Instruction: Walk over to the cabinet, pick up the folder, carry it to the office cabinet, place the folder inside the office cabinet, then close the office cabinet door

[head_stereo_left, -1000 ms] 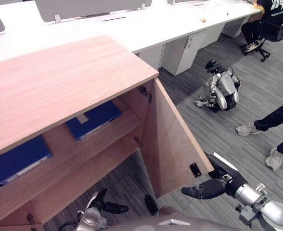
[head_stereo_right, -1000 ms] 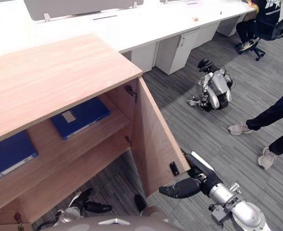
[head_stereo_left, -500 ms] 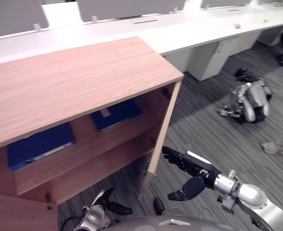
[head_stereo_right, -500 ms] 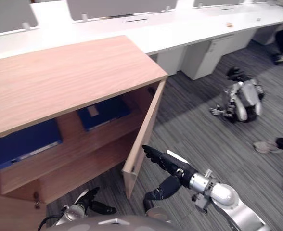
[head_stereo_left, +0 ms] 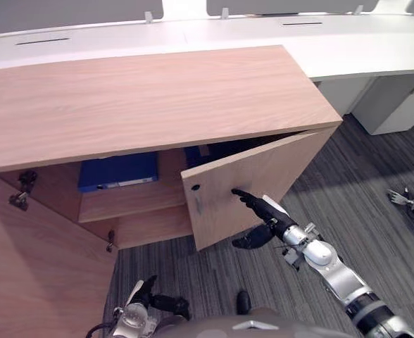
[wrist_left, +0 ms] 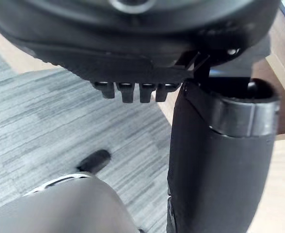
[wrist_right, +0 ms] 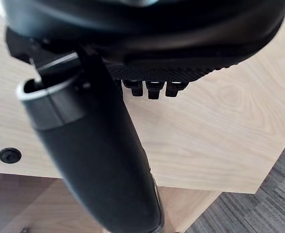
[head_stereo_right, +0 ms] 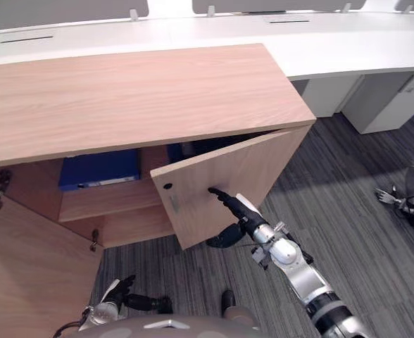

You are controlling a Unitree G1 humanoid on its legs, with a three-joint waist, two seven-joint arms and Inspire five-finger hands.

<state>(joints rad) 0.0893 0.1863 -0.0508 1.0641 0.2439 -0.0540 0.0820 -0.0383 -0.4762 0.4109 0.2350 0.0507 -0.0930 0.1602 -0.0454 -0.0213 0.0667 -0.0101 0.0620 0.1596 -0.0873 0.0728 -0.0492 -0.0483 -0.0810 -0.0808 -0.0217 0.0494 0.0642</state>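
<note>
**Door half shut, folder inside**

The blue folder [head_stereo_left: 119,171] lies on the upper shelf [head_stereo_left: 133,200] of the cabinet [head_stereo_left: 158,91], toward its left end. My left hand [head_stereo_left: 148,301] hangs idle, fingers relaxed. My right hand [head_stereo_left: 265,213] lays straight fingers on the door [head_stereo_left: 263,165] to push it closed. Grey carpet [head_stereo_left: 376,211] underfoot; white desks [head_stereo_left: 376,49] behind.

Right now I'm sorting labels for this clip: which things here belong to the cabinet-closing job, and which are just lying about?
In the job:
right hand, straight fingers at the part-shut door
office cabinet
blue folder on its shelf

Lying about:
white desk
another robot on the floor
left hand, idle
</note>
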